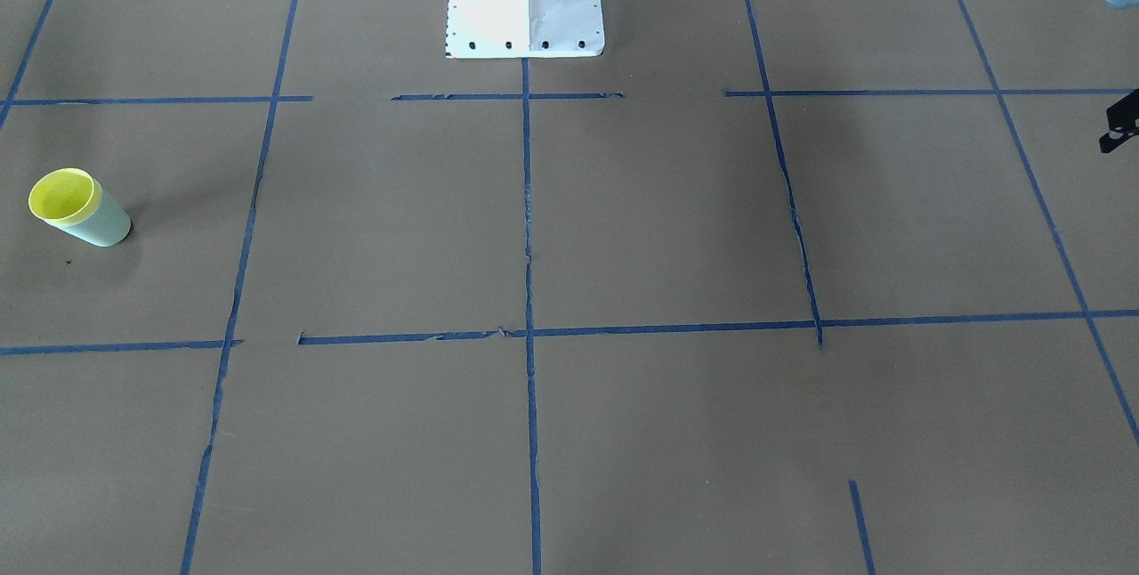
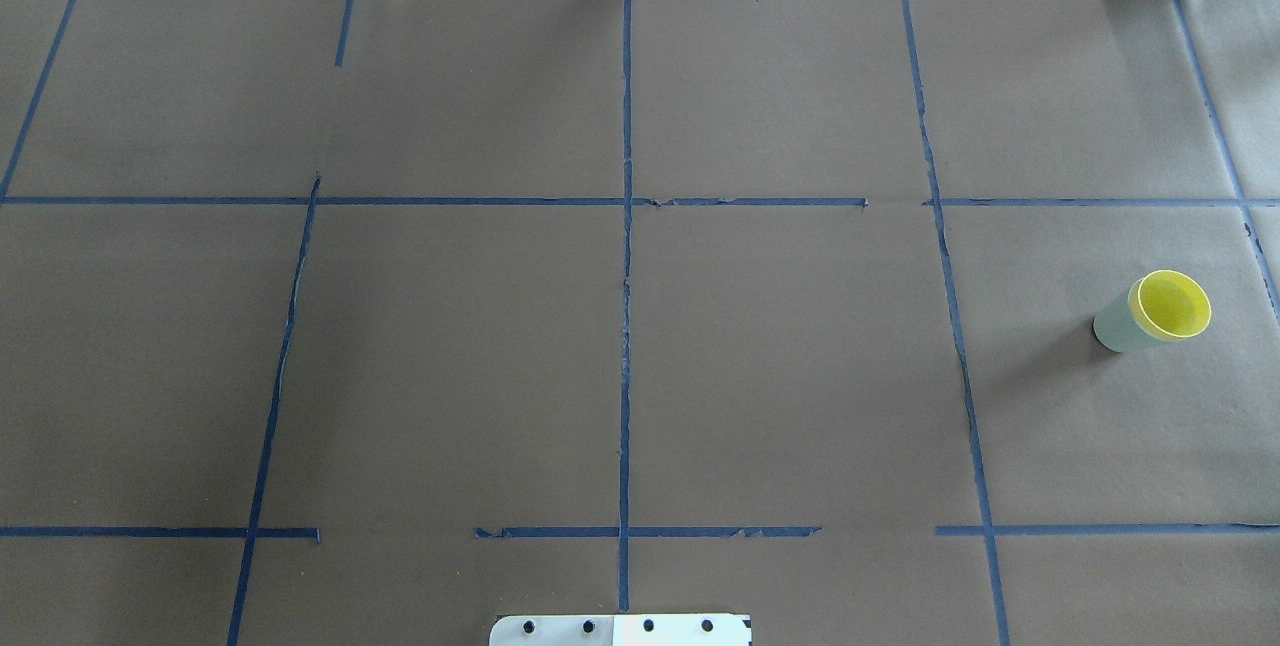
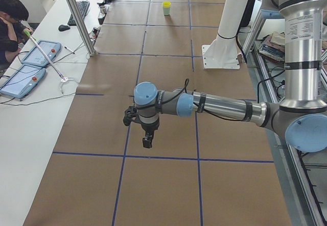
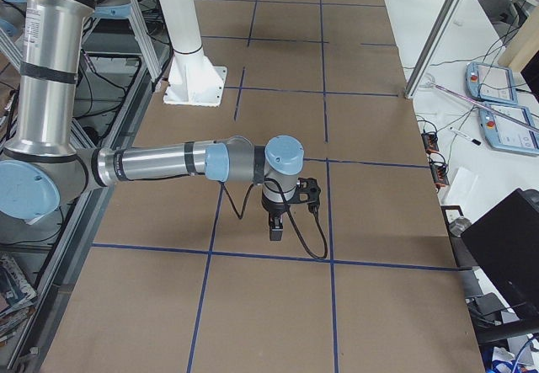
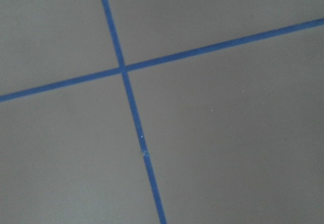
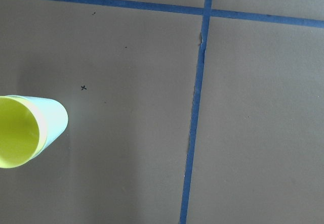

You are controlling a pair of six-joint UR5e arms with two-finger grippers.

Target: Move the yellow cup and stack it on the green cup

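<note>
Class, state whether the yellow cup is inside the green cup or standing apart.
Inside: only the yellow cup rim and interior show, nested in the upright green cup.

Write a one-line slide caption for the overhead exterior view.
Yellow cup nested upright inside green cup on the table's right side, no arms in view.

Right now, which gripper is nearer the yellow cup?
Right. The right gripper hangs at the cups' end, its camera showing the yellow cup nested in the green cup; the left gripper hangs over the opposite end.
</note>
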